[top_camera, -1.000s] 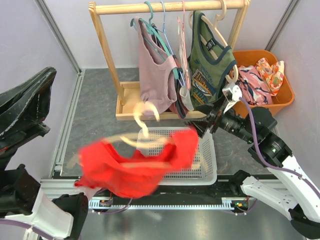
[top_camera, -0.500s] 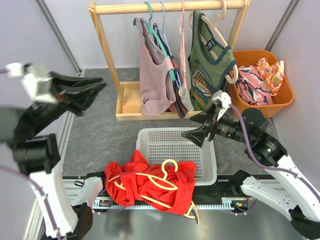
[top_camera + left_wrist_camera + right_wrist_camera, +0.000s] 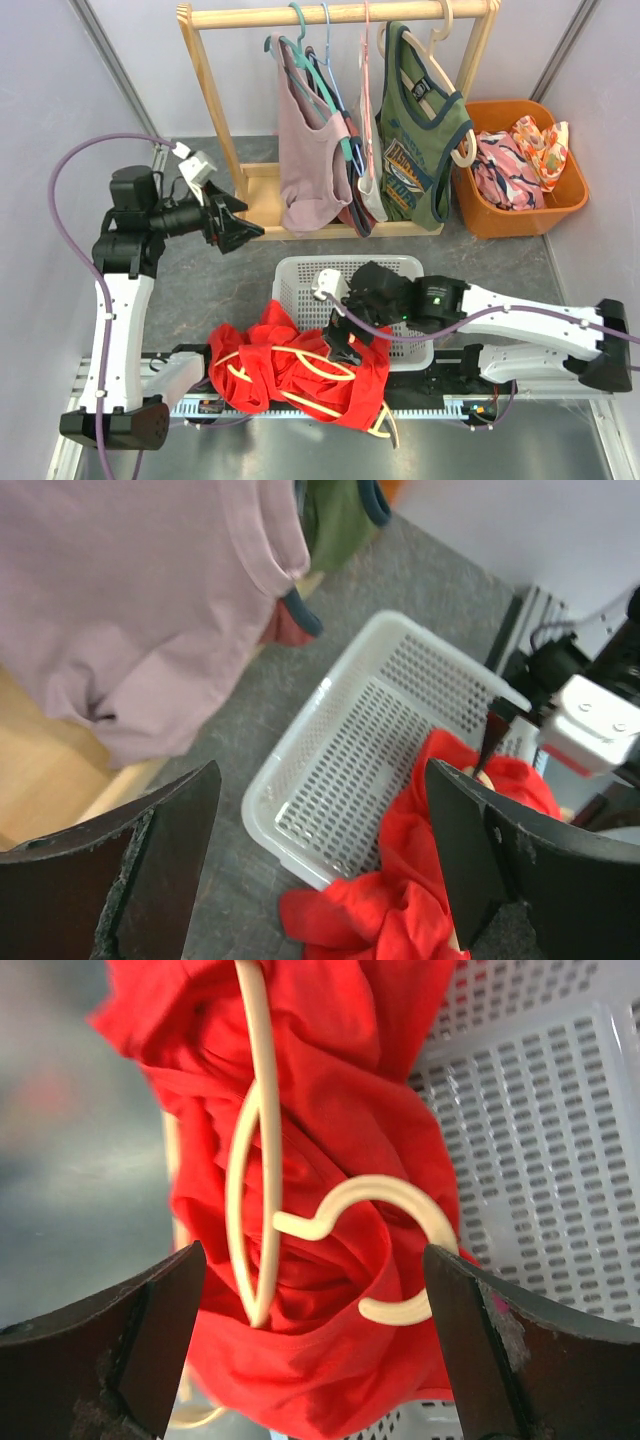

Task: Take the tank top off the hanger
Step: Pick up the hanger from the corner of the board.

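Jaws on the left arm (image 3: 118, 300) stand wide apart with nothing between them, held above the bench (image 3: 200, 290) to the left of the wooden rack (image 3: 340, 14). Those on the right arm (image 3: 520, 318) are likewise spread wide and empty, hanging just above the red tank top (image 3: 290, 375). That top lies crumpled at the near edge of the bench, its far side draped over the near-left corner of the white basket (image 3: 300, 272). A cream hanger (image 3: 250, 1150) is threaded through it, its long axis running roughly left to right in the overhead view and its hook curled toward the basket. On the rack, a green top (image 3: 415, 150) carries a patch and printed lettering, too small to read.
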Motion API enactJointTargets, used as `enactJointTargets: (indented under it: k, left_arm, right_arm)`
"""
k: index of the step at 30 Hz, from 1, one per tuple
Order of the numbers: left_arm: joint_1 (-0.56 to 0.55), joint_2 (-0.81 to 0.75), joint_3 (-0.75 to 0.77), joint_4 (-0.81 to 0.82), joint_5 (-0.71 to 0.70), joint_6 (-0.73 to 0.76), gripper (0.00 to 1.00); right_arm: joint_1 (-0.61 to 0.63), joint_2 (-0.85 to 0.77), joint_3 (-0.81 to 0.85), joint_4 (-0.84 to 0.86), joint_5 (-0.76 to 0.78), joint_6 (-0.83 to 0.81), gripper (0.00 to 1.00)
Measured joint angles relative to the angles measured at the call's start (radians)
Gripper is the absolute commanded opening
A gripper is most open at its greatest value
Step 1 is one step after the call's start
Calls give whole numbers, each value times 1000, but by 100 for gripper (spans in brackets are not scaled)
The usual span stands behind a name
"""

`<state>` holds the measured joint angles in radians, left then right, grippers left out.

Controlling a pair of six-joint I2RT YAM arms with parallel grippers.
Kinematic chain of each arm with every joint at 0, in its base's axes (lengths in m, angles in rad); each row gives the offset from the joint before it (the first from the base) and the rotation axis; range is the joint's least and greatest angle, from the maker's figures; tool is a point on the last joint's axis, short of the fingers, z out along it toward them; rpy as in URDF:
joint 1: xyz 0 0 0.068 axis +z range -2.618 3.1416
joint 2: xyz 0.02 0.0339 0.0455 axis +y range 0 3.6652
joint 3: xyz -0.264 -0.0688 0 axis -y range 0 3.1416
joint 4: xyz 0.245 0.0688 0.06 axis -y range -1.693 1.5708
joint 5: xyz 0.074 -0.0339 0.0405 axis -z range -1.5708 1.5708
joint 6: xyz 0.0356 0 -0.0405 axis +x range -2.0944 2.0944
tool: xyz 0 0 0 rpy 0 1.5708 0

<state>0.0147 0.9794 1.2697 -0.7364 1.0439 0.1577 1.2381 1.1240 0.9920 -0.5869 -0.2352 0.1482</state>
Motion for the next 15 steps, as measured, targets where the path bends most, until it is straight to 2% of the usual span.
enactJointTargets:
  k: [4, 15]
  left_arm:
    - [-50, 0, -35, -49, -26, 72, 90]
    - [-68, -1, -37, -97, -51, 144, 87]
  right_arm:
    - [21, 29, -27, -17, 81, -10, 98]
    - [12, 6, -27, -12, 312, -53, 98]
